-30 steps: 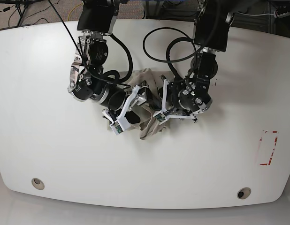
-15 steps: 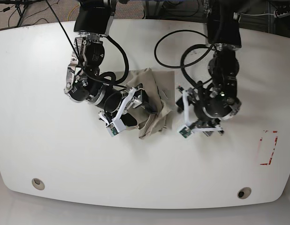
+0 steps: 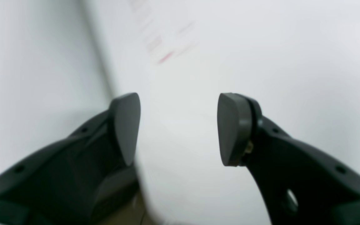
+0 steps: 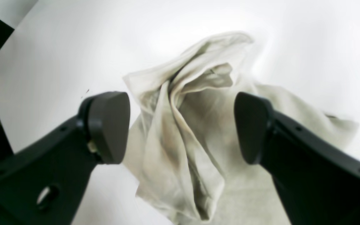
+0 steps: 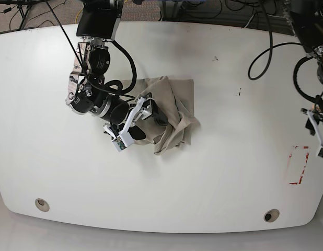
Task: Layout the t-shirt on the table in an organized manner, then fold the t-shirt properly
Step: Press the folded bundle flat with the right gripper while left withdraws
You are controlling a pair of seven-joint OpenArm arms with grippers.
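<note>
The beige t-shirt (image 5: 172,107) lies crumpled in a heap on the white table (image 5: 229,172), near the centre. My right gripper (image 5: 150,124) hovers at the heap's left edge. In the right wrist view this gripper (image 4: 180,128) is open, its fingers (image 4: 108,125) spread wide, with the bunched folds of the t-shirt (image 4: 195,93) just ahead and below, not pinched. My left gripper (image 3: 178,128) is open and empty over bare table, far from the cloth. Its arm (image 5: 315,117) is at the far right edge of the base view.
A red-tape rectangle (image 5: 298,164) marks the table near its right edge, and it shows blurred in the left wrist view as red tape (image 3: 167,56). Two round grey grommet holes (image 5: 42,204) (image 5: 271,215) sit near the front edge. Black cables loop over the back of the table.
My left arm has let go of the shirt and swung right to the table's edge by the red tape. The right gripper stays at the heap's left side.
</note>
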